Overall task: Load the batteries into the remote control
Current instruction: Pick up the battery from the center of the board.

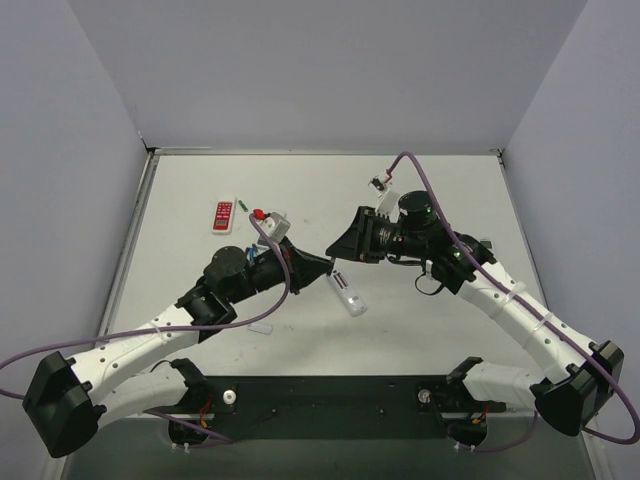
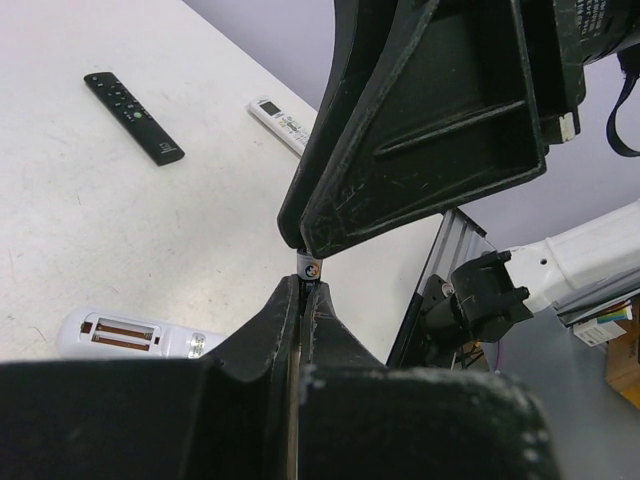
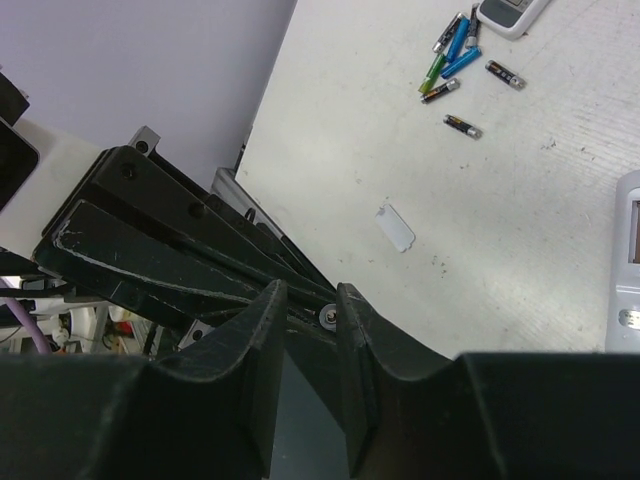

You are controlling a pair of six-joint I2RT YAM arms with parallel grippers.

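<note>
While both arms meet over mid-table, the L gripper [image 2: 303, 288] is clamped tight on one battery [image 2: 309, 267]. The cell lies roughly level, one end poking out just past the tips. R gripper [image 3: 310, 305] comes in right at that end, nose to nose w/ the L one. Its fingers [image 3: 265, 340] show a narrow gap in the R wrist view, but can't tell whether they actually pinch the cell. Remote control [image 2: 130, 335] lies flat on the table [image 2: 60, 220] just beside the L gripper, back up, recess uncovered. Spare batteries [image 3: 452, 55] sit bunched well apart from the grippers, w/ a small white lid [image 3: 396, 227] lying alone between. Black remote [image 2: 133, 103] & display remote [image 2: 285, 120] lie farther off.
</note>
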